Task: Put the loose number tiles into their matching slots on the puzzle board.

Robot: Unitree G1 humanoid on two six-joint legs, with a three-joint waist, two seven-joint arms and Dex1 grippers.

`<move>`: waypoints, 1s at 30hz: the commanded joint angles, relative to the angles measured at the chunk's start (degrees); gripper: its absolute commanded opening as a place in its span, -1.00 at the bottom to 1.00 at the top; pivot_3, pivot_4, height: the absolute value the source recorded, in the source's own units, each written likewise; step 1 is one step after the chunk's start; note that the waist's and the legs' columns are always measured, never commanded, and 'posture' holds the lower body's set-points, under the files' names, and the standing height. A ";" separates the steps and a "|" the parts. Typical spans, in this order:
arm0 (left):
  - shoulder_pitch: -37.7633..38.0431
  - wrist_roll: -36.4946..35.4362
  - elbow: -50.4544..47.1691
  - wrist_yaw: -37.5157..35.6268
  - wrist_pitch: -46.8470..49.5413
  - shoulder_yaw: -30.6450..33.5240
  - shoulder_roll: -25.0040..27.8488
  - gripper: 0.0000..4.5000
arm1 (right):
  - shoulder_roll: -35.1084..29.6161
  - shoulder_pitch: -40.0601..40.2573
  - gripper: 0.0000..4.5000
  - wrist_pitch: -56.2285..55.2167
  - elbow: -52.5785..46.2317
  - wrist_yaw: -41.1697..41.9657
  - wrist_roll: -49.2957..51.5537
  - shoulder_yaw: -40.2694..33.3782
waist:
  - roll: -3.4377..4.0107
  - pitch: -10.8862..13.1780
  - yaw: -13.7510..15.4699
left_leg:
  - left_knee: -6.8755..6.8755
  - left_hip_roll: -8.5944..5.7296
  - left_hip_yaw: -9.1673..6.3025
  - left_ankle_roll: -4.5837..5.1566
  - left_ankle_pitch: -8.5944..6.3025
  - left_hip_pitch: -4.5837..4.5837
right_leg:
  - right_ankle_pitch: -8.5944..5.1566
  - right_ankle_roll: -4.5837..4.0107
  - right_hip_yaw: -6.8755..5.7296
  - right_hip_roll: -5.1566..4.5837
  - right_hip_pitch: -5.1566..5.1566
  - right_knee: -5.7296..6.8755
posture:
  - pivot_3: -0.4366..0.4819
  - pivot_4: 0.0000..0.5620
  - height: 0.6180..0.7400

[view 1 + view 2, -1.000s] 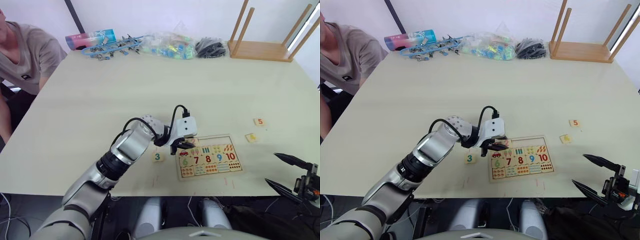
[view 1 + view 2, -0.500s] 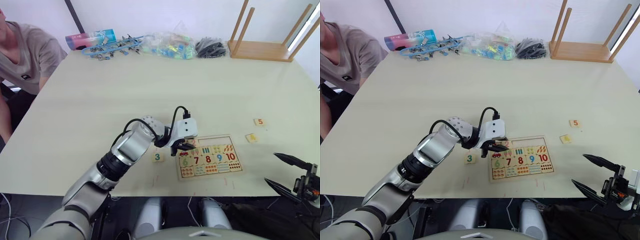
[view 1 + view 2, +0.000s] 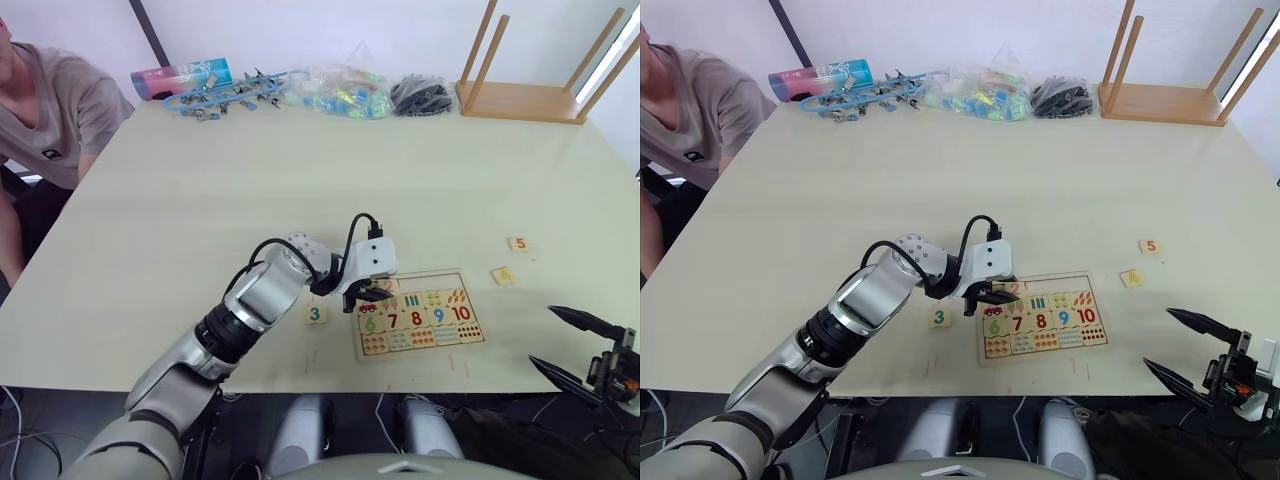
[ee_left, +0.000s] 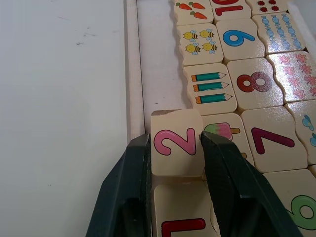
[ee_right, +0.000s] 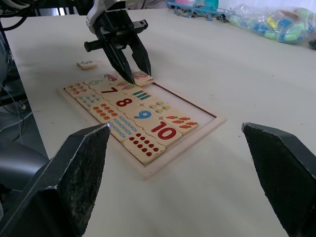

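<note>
Little is changing across the last second: the left hand (image 4: 173, 168) is staying at the far-left end of the puzzle board (image 3: 420, 312), only settling a shade lower over the top row. Its two black fingers (image 4: 129, 187) are clamping the sides of the tile marked 2 (image 4: 174, 143), which is lying in the row of slots (image 4: 160, 64), directly after the tile marked 1 (image 4: 180, 217) sitting nearer the wrist. Beyond the fingertips, the rest of that row is lying bare beside the pencil, bee and carrot pictures. The 2 is looking slightly askew against the frame, so I judge it is not fully seated yet and is needing a small press or nudge before release.

Outside the board, the tile marked 3 (image 3: 315, 314) is waiting on the table (image 3: 300, 170) just beside the left forearm, while the tiles marked 4 (image 3: 503, 275) and 5 (image 3: 517, 243) are lying well apart, closer to the right hand (image 3: 575, 348), which is hanging spread wide and empty off the table's edge.
</note>
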 commanded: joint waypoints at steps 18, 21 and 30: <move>0.09 -0.15 -1.81 0.61 -2.13 0.34 -0.24 -0.09 | -0.48 0.50 1.00 -0.92 -1.70 -0.06 0.09 -1.09 | 0.00 0.00 0.02 | 0.01 0.00 0.01 0.03 0.02 0.00 | 0.02 0.03 -0.01 0.25 0.02 0.00 | -0.05 -0.47 1.00; -0.01 -0.16 -1.73 0.68 -2.35 0.69 -0.29 -0.09 | -0.47 0.64 1.00 -0.94 -1.78 -0.07 0.02 -1.07 | 0.00 0.00 0.01 | 0.02 0.00 0.01 0.04 0.02 0.01 | 0.02 0.03 0.00 0.31 0.02 0.01 | -0.05 -0.47 1.00; -2.31 -4.06 -2.94 -1.67 -0.08 4.14 0.04 -0.09 | -0.36 0.65 1.00 -0.89 -1.99 -0.28 -0.23 -0.88 | 0.01 0.00 0.02 | 0.03 0.00 0.00 0.04 0.03 0.01 | 0.10 0.18 -0.01 0.36 0.03 0.02 | -0.05 -0.47 1.00</move>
